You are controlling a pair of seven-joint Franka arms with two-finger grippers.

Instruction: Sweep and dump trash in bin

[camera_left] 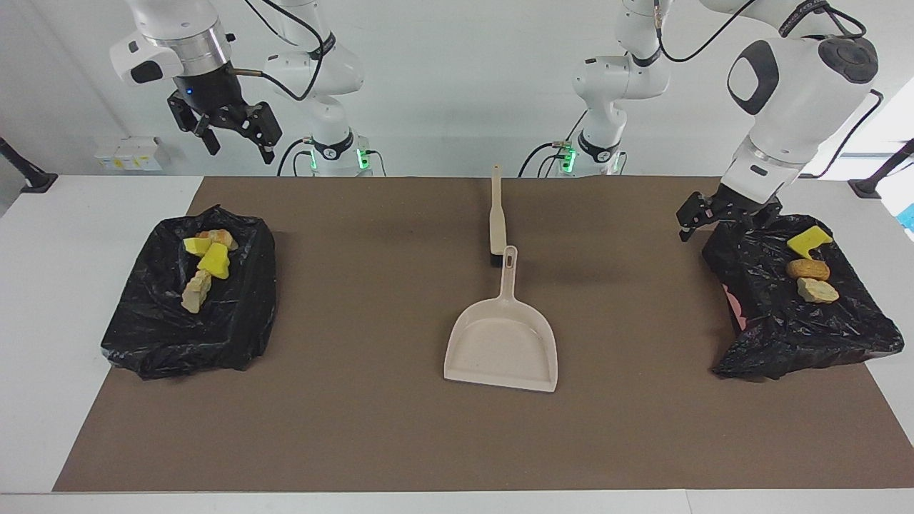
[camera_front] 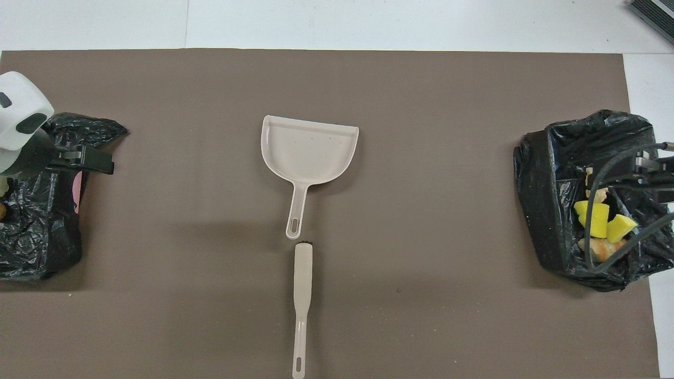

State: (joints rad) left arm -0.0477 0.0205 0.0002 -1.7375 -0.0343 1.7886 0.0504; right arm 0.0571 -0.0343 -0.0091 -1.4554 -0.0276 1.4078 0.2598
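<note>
Noting trash (camera_left: 808, 269) sits binned, light, squashy | pinch dustpan (camera_left: 502, 345) by its stiff handle | left gripper (camera_left: 721, 215), right gripper (camera_left: 230, 132) released, empty.

Both arms glossy white with dark grey joint caps, black cables looped along the links. Black left gripper (camera_left: 722, 218) and right gripper (camera_left: 227, 134); green lights at both bases.

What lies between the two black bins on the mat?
The dustpan and the brush, end to end, midway between the bins; facing view.
</note>
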